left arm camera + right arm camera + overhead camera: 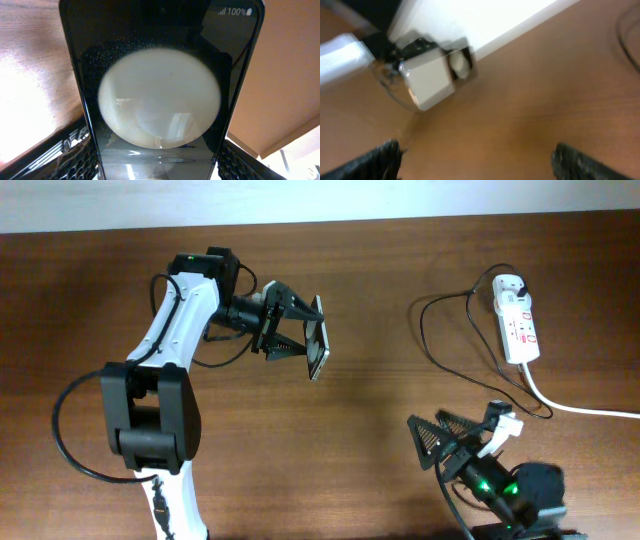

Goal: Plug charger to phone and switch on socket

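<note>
Overhead, the left tool (313,328) is seen clamped on the phone (321,345), which is held edge-on to that camera over the table (380,270), left of centre. In the left wrist view the phone's glossy face is shown filling the frame between the two fingers (60,160), with "100%" at its top corner. The right tool (428,420) is held with its fingers apart at the near right of the table. The charger (422,325) is laid in loops just beside the socket (518,320), well apart from the phone.
</note>
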`<state>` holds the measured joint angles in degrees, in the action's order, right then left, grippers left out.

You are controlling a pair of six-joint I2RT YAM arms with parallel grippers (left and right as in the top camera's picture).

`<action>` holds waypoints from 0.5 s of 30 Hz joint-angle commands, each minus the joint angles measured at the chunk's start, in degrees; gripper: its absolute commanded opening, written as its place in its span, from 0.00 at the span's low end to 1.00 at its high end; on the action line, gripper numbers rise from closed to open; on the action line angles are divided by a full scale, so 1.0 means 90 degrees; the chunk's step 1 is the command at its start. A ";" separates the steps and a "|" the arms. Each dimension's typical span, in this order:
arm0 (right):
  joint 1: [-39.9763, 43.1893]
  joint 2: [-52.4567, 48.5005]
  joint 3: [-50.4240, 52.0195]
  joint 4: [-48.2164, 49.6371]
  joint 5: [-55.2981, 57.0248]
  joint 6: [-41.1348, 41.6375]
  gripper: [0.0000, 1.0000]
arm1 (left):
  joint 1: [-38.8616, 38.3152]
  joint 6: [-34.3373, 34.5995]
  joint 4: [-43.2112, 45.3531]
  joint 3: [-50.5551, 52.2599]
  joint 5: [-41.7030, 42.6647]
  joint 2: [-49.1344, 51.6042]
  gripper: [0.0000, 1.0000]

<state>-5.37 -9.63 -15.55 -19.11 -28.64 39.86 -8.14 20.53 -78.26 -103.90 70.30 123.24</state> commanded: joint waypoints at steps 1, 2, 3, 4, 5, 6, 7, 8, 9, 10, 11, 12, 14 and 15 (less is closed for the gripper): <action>-0.0029 -0.1496 -0.1889 -0.1134 -0.0051 -0.0624 0.99 | -0.0002 -0.0109 0.0024 -0.0165 0.0335 -0.0027 0.64; -0.0041 -0.2365 -0.2771 -0.1863 -0.0143 -0.0619 0.99 | -0.0002 -0.0131 0.0022 -0.0165 0.0335 -0.0027 0.64; -0.0083 -0.2941 -0.3288 -0.2127 -0.0525 -0.0614 0.99 | -0.0002 -0.0131 0.0022 -0.0165 0.0338 -0.0027 0.64; -0.0165 -0.3439 -0.3616 -0.2052 -0.1294 -0.0602 0.99 | -0.0002 -0.0131 0.0022 -0.0165 0.0338 -0.0027 0.64; -0.0170 -0.3793 -0.3660 -0.1775 -0.1746 -0.0593 0.99 | -0.0002 -0.0131 0.0022 -0.0165 0.0338 -0.0027 0.64; -0.0172 -0.4082 -0.3655 -0.1676 -0.1722 -0.0605 0.99 | -0.0002 -0.0131 0.0022 -0.0165 0.0338 -0.0027 0.64; -0.0240 -0.4507 -0.3655 -0.1348 -0.1630 -0.1047 0.99 | 0.0000 -0.0131 0.0019 -0.0165 0.0335 -0.0027 0.64; -0.0427 -0.4728 -0.3657 -0.1149 -0.1345 -0.1049 0.99 | -0.0002 -0.0134 0.0019 -0.0165 0.0335 -0.0027 0.64; -0.0765 -0.4894 -0.3682 -0.0940 -0.1069 -0.1049 0.99 | -0.0002 -0.0155 0.0017 -0.0165 0.0338 -0.0027 0.64; -0.1416 -0.5039 -0.3789 -0.0782 -0.0338 -0.1047 0.99 | -0.0002 -0.0153 0.0019 -0.0165 0.0335 -0.0027 0.64; -0.2278 -0.5141 -0.3922 -0.0777 0.0988 -0.1042 0.98 | -0.0002 -0.0153 0.0019 -0.0165 0.0338 -0.0027 0.64; -0.2929 -0.5202 -0.3988 -0.0726 0.2033 -0.0906 0.99 | -0.0002 -0.0153 0.0019 -0.0165 0.0338 -0.0027 0.63; -0.4177 -0.5493 -0.4005 -0.0090 0.3874 -0.0828 0.98 | -0.0002 -0.0153 0.0019 -0.0165 0.0335 -0.0027 0.64; -0.4520 -0.5814 -0.4005 0.0372 0.4328 -0.0828 0.99 | -0.0002 -0.0153 0.0019 -0.0165 0.0335 -0.0027 0.64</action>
<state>-41.76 -58.63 -50.37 -20.27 -5.02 31.79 -8.14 20.51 -78.04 -104.05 70.74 123.24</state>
